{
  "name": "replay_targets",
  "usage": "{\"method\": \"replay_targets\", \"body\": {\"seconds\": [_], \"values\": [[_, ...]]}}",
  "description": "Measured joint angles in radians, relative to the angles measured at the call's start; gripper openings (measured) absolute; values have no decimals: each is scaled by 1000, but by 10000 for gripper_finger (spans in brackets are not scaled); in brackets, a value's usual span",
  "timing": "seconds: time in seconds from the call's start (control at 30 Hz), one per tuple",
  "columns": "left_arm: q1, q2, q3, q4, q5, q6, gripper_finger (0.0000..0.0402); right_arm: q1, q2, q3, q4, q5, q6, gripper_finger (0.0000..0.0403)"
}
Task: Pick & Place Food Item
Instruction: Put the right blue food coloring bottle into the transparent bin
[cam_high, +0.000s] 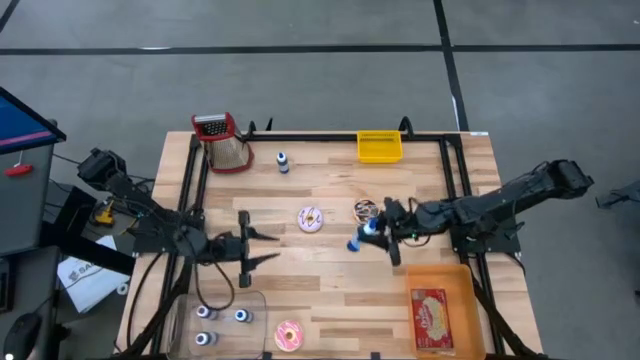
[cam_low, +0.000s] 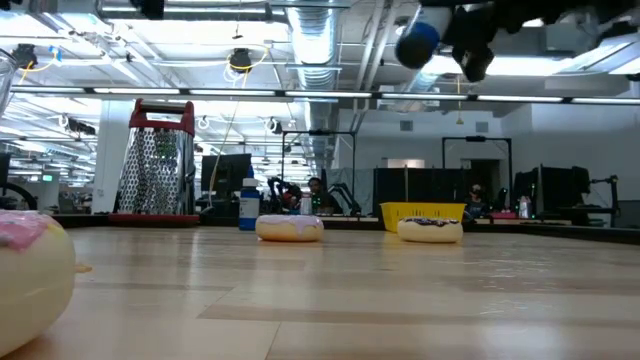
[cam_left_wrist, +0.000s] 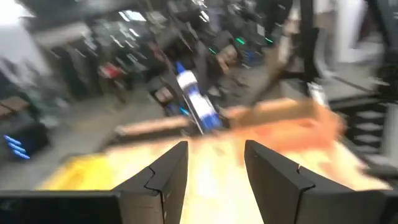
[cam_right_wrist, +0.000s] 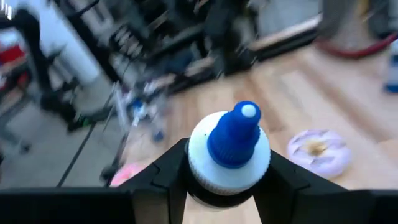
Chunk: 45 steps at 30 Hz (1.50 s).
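My right gripper (cam_high: 372, 236) is shut on a small white bottle with a blue cap (cam_right_wrist: 234, 133) and holds it above the table's middle right; the low view shows the bottle (cam_low: 418, 42) high over the tabletop. A lilac-iced donut (cam_high: 310, 219) and a chocolate donut (cam_high: 366, 210) lie flat on the wood just beside it. A pink donut (cam_high: 289, 335) lies at the near edge. My left gripper (cam_high: 262, 247) is left of centre, open, with nothing between its fingers (cam_left_wrist: 166, 180). My right gripper pinches the bottle's white body (cam_right_wrist: 200, 163) just below the blue cap, one finger on either side. The fingers come about level from the table's right. The bottle is lifted clear of the table, tilted, its cap end up and toward the table's right.
A clear tray (cam_high: 255, 300) with several small bottles sits at the near left, and an orange tray (cam_high: 460, 285) with a food packet at the near right. A yellow bin (cam_high: 380, 147), a red-framed grater (cam_high: 222, 140) and another bottle (cam_high: 283, 162) stand along the far edge.
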Motion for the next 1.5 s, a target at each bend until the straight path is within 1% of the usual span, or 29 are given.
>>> {"method": "replay_targets", "body": {"seconds": [0.07, 0.17, 0.23, 0.3, 0.4, 0.5, 0.57, 0.7, 0.8, 0.87, 0.97, 1.2, 1.27, 1.4, 1.5], "values": [[-25, 9, -1, -52, 45, -77, 154, 24, 44, 41, -40, -27, -5, 137], [-89, 11, 9, -54, 90, -105, 154, 51, 130, 117, -55, -67, -34, 133], [-137, 11, 35, -85, 70, -106, 154, 61, 199, 181, -61, -103, -60, 133], [-177, 19, 76, -151, 33, -112, 154, 66, 272, 257, -73, -149, -86, 134], [-205, 71, 155, -227, -3, -113, 154, 73, 388, 399, -170, -193, -136, 135], [-197, 146, 245, -301, -46, -107, 154, 72, 490, 539, -304, -204, -184, 135], [-173, 203, 298, -350, -73, -102, 154, 72, 547, 621, -357, -204, -211, 136], [-117, 302, 371, -351, -83, -70, 154, 72, 632, 733, -412, -203, -247, 136], [-73, 357, 394, -355, -84, -45, 154, 77, 681, 785, -474, -203, -267, 136], [-56, 369, 396, -343, -88, -33, 154, 77, 699, 798, -515, -203, -269, 136], [-45, 376, 399, -309, -78, -30, 154, 83, 716, 803, -518, -203, -271, 136], [-5, 377, 399, -299, 50, -123, 154, 92, 726, 804, -517, -186, -292, 134], [6, 377, 399, -299, 76, -149, 154, 97, 726, 804, -521, -171, -297, 132], [15, 379, 399, -299, 89, -164, 154, 100, 726, 803, -520, -152, -304, 132], [29, 394, 398, -290, 146, -184, 154, 99, 726, 803, -522, -150, -308, 131]]}}
